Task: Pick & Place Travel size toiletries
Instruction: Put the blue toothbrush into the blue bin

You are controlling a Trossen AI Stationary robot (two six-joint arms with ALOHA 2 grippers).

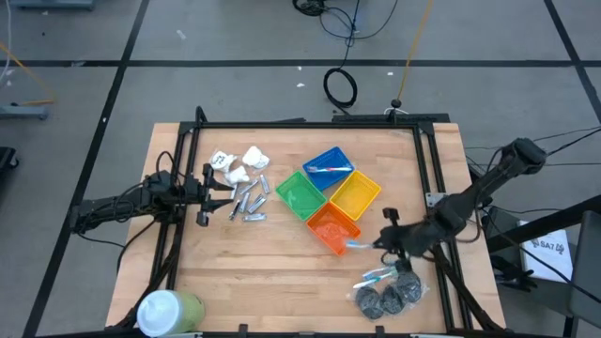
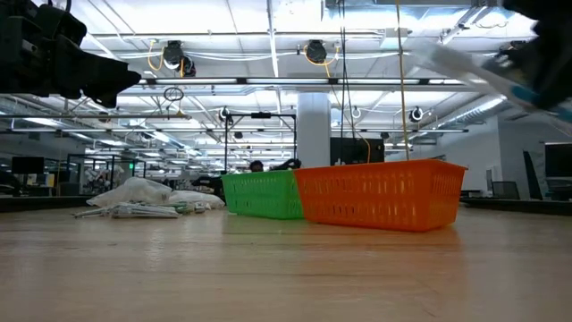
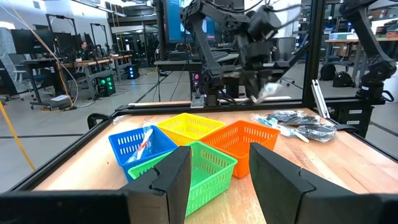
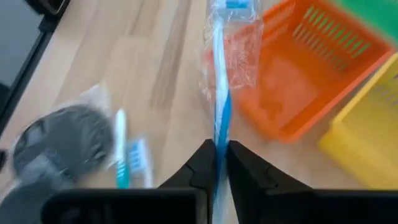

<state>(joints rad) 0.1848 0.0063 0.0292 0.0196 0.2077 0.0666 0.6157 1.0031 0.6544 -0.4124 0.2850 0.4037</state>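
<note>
Blue-and-white stick (image 4: pixel 219 93), in clear wrap, sits pinched between the right gripper's (image 4: pixel 217 163) jaws, poking forward over the orange bin's (image 4: pixel 298 81) edge. Left gripper (image 3: pixel 214 168) waits spread beside the silver pieces (image 1: pixel 250 200).

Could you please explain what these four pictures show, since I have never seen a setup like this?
Two dark robot arms work at a wooden table. One picture looks straight down, one looks level across the tabletop, and one comes from each wrist. Four coloured bins sit mid-table, with white packets and silver pieces to their left. Dark wads and blue-and-white sticks lie near the right arm. The right hand is shut on a wrapped blue-and-white stick beside the orange bin. The left hand waits open.
</note>
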